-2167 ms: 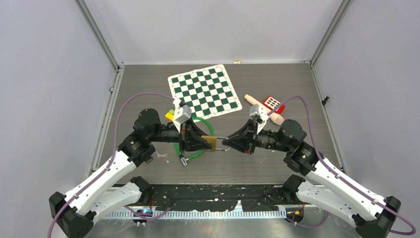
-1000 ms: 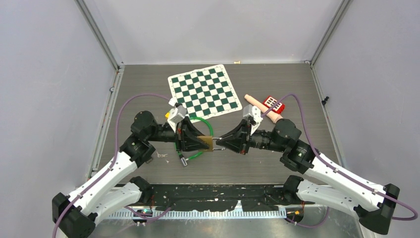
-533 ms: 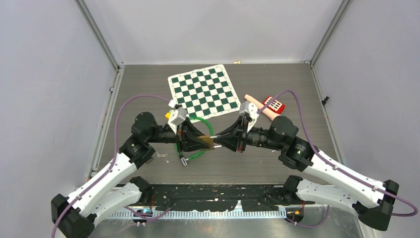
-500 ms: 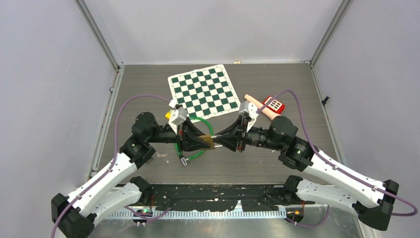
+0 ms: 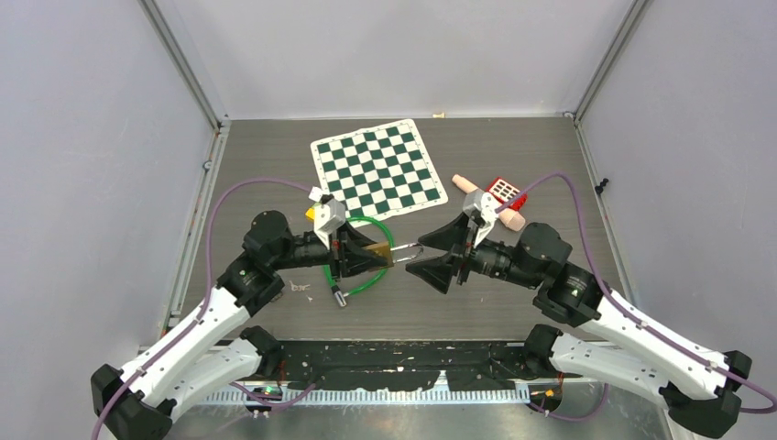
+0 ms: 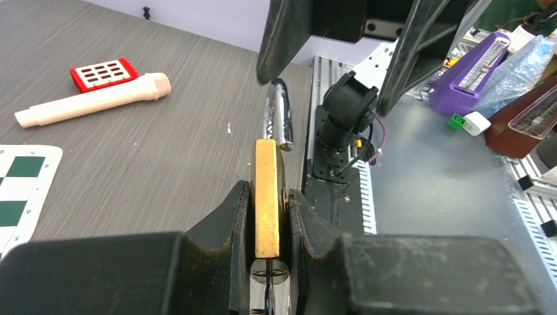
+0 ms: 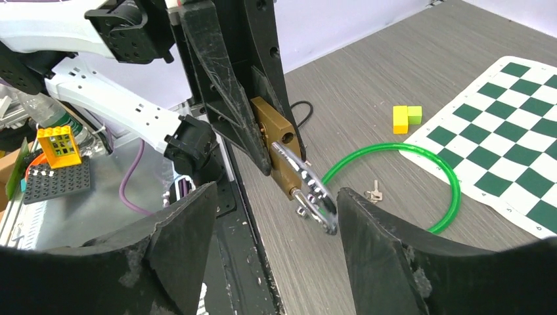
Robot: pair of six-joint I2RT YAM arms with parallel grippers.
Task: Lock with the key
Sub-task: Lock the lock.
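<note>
Between left gripper fingers: rectangular brass padlock, pinched by flat faces, chrome shackle aimed at right gripper. That one spread wide, jaws flanking shackle tip, touching nothing. On grey wood-grain table beyond padlock, inside green plastic ring: small silver key. We judge shackle unseated, so step is closing. Next we need shackle pressed home, then key fetched.

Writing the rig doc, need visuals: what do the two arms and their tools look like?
The left arm and right arm match: white long links, black joint housings, a purple cable looping to each wrist, and a pale camera block there. The left tool and right tool have black wedge-shaped fingers, edges scuffed whitish. No legible markings.
</note>
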